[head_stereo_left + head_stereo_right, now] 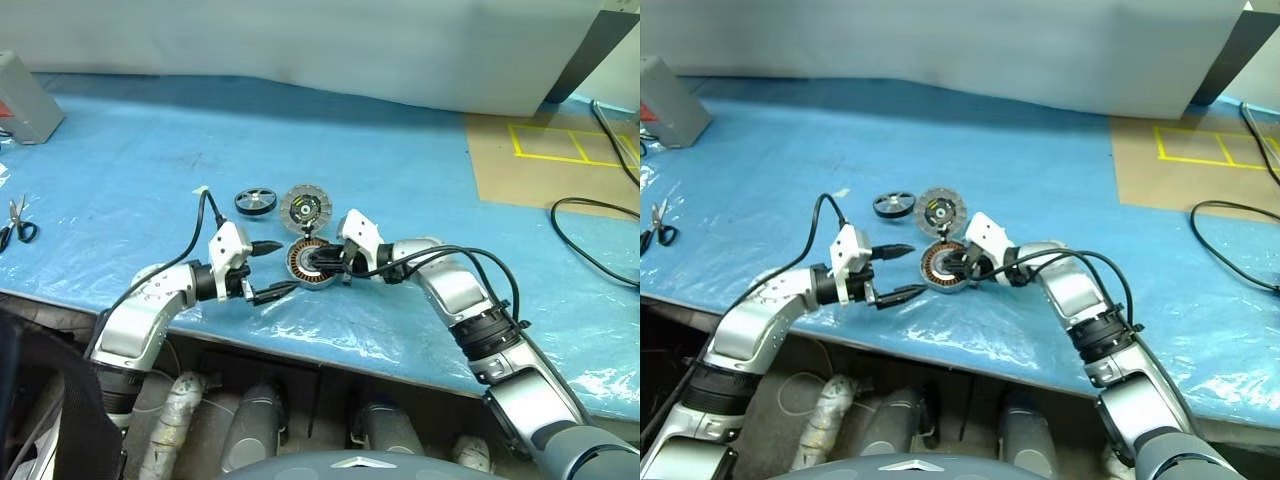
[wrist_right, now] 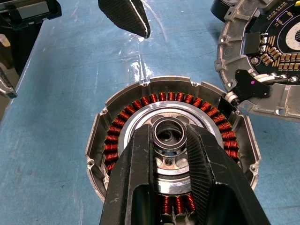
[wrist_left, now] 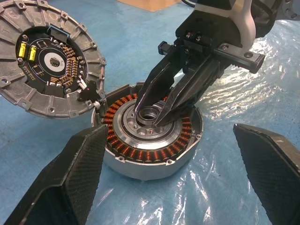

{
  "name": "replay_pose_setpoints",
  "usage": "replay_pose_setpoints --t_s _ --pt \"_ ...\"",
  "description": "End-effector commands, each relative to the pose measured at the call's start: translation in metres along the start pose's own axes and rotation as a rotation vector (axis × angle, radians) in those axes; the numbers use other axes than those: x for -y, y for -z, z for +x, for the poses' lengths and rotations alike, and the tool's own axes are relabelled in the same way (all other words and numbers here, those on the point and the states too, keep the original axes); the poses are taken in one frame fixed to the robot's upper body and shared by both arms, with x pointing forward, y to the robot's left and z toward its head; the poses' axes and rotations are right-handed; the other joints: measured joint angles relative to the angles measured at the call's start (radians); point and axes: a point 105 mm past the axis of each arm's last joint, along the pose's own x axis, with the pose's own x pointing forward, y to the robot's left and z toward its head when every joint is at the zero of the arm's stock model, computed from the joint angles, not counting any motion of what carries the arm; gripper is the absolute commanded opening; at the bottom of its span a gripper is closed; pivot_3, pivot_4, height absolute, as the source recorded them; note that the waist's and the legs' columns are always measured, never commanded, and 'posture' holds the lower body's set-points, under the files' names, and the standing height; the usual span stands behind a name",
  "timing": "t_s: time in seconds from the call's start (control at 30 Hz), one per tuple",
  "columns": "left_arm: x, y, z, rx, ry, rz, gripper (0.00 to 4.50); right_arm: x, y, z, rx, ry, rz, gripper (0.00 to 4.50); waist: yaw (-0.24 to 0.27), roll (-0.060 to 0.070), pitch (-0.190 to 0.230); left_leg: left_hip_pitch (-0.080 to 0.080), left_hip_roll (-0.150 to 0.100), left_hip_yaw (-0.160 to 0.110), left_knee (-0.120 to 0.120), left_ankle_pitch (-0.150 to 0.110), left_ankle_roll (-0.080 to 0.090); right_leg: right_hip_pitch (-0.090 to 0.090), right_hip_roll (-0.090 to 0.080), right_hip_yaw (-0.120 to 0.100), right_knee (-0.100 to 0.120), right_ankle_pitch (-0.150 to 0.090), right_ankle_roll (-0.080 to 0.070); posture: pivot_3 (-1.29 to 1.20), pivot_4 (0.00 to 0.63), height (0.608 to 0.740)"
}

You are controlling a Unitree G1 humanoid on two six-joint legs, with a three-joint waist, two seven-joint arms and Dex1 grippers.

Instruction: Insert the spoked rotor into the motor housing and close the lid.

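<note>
The motor housing [image 1: 297, 263] is a silver cup with copper windings [image 2: 140, 101] sitting on the blue sheet near the table's front. My right gripper [image 2: 171, 135] reaches in from the right and is shut on the housing's centre hub ring. The lid [image 1: 306, 208] stands tilted open just behind the housing, circuit-board side showing, joined at the rim by a small black piece [image 3: 89, 92]. The spoked rotor [image 1: 255, 201], a small black wheel, lies to the left of the lid. My left gripper [image 1: 280, 267] hovers open just left of the housing, holding nothing.
Scissors [image 1: 15, 225] lie at the far left and a grey box [image 1: 25, 95] sits at the back left. Black cables [image 1: 590, 235] trail on the right beside a brown board with yellow tape [image 1: 560, 150]. The table's front edge [image 1: 330, 365] runs close below the housing.
</note>
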Motion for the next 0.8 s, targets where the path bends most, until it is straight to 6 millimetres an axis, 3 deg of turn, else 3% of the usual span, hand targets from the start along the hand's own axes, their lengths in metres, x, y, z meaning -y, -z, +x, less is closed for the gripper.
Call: replay_pose_setpoints --t_s 0.03,0.33,0.5,0.8 --pt "0.002 -0.001 -0.001 0.009 0.007 0.024 4.50 -0.002 0.002 0.002 -0.007 -0.006 -0.013 0.61 0.000 0.000 0.000 0.000 0.000 0.000 0.000 0.000 0.000 0.000 0.000 0.000 0.000 0.000 0.000 0.00 0.150 0.740" --pt "0.000 0.003 -0.001 0.012 0.006 0.022 4.50 -0.001 0.005 0.001 -0.021 0.006 -0.029 0.61 0.000 0.000 0.000 0.001 0.000 0.000 0.000 0.000 0.000 0.001 0.000 0.000 0.000 0.000 0.000 0.00 0.150 0.740" --pt "-0.001 0.005 -0.001 0.012 0.008 0.020 4.50 -0.001 0.004 -0.001 -0.018 0.011 -0.039 2.21 0.000 0.000 0.000 0.001 0.000 0.000 0.000 0.000 0.000 0.001 0.000 0.000 0.001 0.000 0.000 0.00 0.150 0.740" --pt "-0.002 0.009 -0.002 0.009 0.011 0.015 4.50 -0.001 -0.023 -0.012 0.111 -0.026 0.077 2.21 0.000 0.000 0.000 0.001 0.000 0.000 0.000 0.000 0.000 0.001 0.000 0.000 0.001 0.001 -0.001 0.00 0.150 0.740"
